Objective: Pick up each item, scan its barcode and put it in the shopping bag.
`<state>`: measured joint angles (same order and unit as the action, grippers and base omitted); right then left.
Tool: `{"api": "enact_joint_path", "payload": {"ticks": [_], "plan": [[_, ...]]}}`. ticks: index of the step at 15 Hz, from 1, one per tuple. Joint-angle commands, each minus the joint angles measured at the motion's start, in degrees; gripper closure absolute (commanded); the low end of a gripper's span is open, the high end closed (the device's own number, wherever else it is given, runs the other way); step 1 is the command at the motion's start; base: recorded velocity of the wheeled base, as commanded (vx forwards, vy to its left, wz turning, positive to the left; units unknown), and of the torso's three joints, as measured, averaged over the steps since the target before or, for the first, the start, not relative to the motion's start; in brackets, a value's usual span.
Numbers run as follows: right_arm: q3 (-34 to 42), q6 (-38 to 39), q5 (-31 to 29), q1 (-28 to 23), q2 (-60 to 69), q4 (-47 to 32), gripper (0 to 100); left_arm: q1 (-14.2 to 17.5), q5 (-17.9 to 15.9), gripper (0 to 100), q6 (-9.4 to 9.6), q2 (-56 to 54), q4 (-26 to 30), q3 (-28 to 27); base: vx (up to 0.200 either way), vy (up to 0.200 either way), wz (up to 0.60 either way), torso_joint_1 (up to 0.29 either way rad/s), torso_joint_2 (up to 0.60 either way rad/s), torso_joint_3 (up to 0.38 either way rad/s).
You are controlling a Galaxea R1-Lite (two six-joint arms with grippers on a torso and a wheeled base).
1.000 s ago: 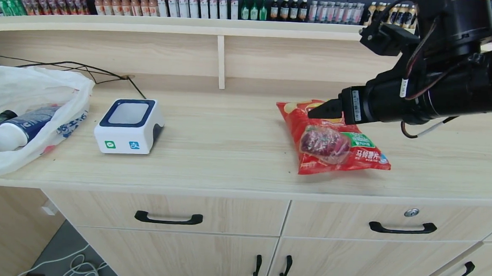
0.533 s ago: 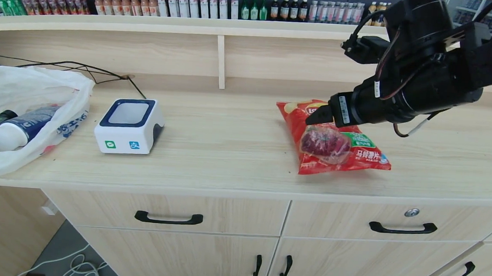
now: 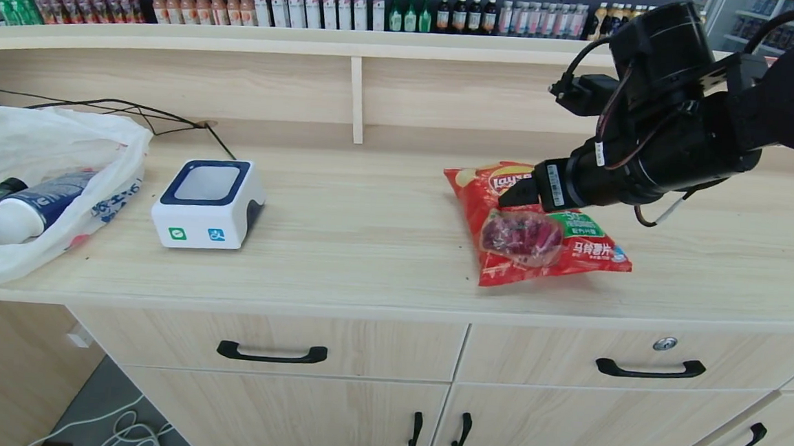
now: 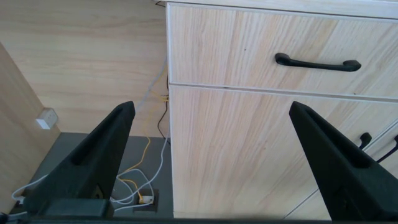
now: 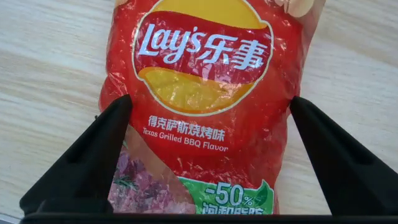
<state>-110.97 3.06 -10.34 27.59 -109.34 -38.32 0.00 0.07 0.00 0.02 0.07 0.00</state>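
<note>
A red bag of crisps (image 3: 531,226) lies flat on the wooden counter (image 3: 369,228), right of centre. My right gripper (image 3: 512,194) hangs low over the bag's far half, open, its fingers (image 5: 81,168) straddling the bag (image 5: 199,99) on both sides. The white barcode scanner (image 3: 207,202) with a blue-framed window stands left of centre. At the far left lies the white shopping bag (image 3: 64,140) with a white-capped bottle (image 3: 29,211) and a dark item in it. My left gripper (image 4: 208,162) is open, down beside the cabinet front.
A raised shelf (image 3: 277,40) with a row of drink bottles runs along the back of the counter. A black cable (image 3: 135,110) trails from the scanner to the back left. Drawers with black handles (image 3: 272,352) sit below the counter edge.
My right gripper has dropped lower and drawn in over the crisps bag, its arm swinging left. The bag, scanner and shopping bag have not moved.
</note>
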Motion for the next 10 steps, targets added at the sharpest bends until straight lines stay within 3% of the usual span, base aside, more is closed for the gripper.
{"api": "enact_joint_path", "payload": {"ticks": [1,10], "plan": [[-0.9,-0.1,0.0,1.6,0.3,0.2,0,0.0,0.0,0,0.0,0.0,0.0,0.0,0.0,0.0,0.0,0.0,0.0,0.0],[-0.1,3.9,-2.1,4.4,-1.5,-0.1,0,0.0,0.0,0,0.0,0.0,0.0,0.0,0.0,0.0,0.0,0.0,0.0,0.0]]}}
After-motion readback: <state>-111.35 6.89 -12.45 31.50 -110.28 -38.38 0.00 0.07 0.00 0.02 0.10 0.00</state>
